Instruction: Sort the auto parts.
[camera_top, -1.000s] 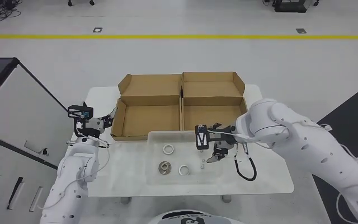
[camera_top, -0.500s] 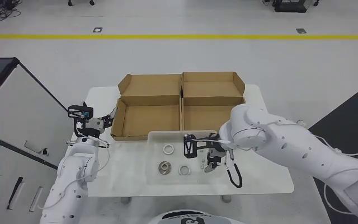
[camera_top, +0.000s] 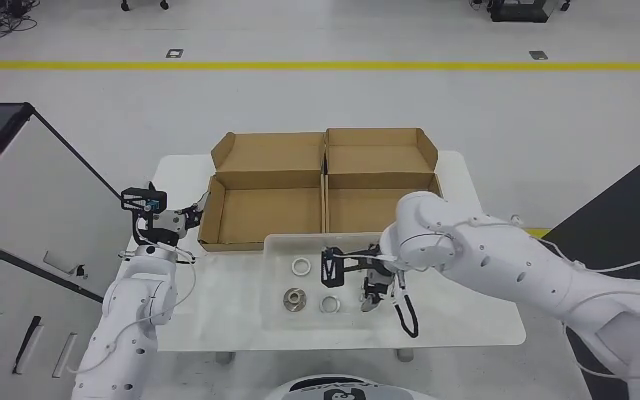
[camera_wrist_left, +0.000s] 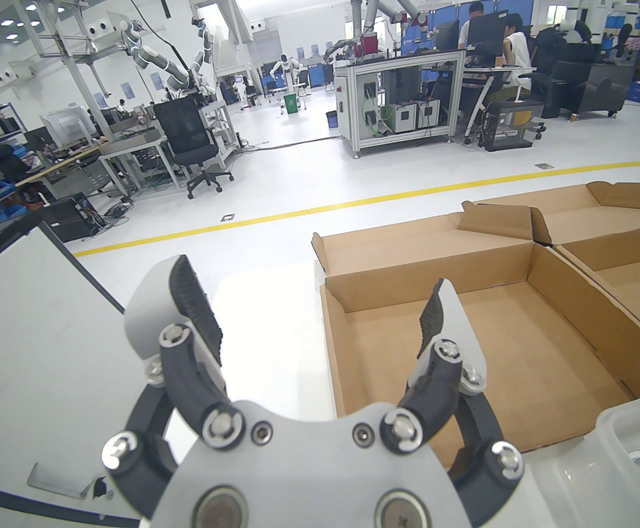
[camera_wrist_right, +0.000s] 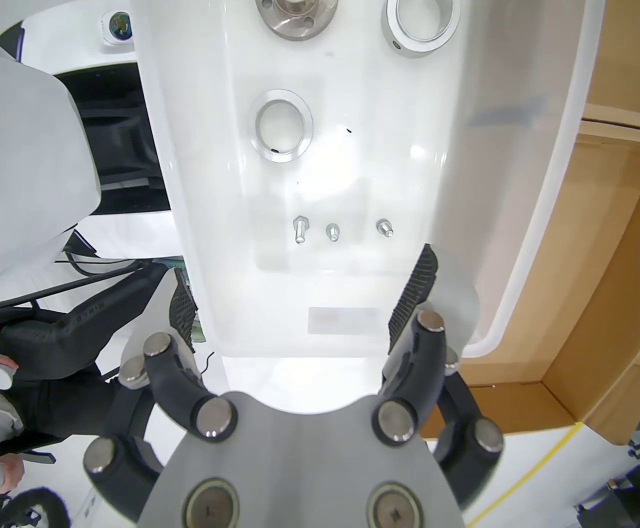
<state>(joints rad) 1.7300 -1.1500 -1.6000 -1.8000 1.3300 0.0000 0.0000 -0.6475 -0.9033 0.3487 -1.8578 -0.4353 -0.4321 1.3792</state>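
Observation:
A translucent white tray (camera_top: 300, 241) sits on the table in front of two cardboard boxes. It holds two metal rings (camera_top: 300, 266) (camera_top: 329, 303), a metal flange (camera_top: 293, 298) and three small bolts (camera_wrist_right: 300, 231) (camera_wrist_right: 332, 231) (camera_wrist_right: 384, 228). My right gripper (camera_top: 369, 299) hangs open above the tray's right end, fingers (camera_wrist_right: 414, 290) spread just short of the bolts, nothing between them. In the right wrist view one ring (camera_wrist_right: 284, 125) lies beyond the bolts, and the flange (camera_wrist_right: 296, 15) and other ring (camera_wrist_right: 421, 22) lie farther off. My left gripper (camera_wrist_left: 315, 312) is open and empty beside the left box (camera_wrist_left: 450, 340).
The left box (camera_top: 265, 215) and right box (camera_top: 380, 200) stand open and side by side behind the tray, flaps raised at the back. The table's right end (camera_top: 480, 300) is bare. A slanted white panel (camera_top: 45, 190) stands off the table's left side.
My right arm has swung left over the tray and come nearer its front, gripper staying open. The left arm and the parts have not moved.

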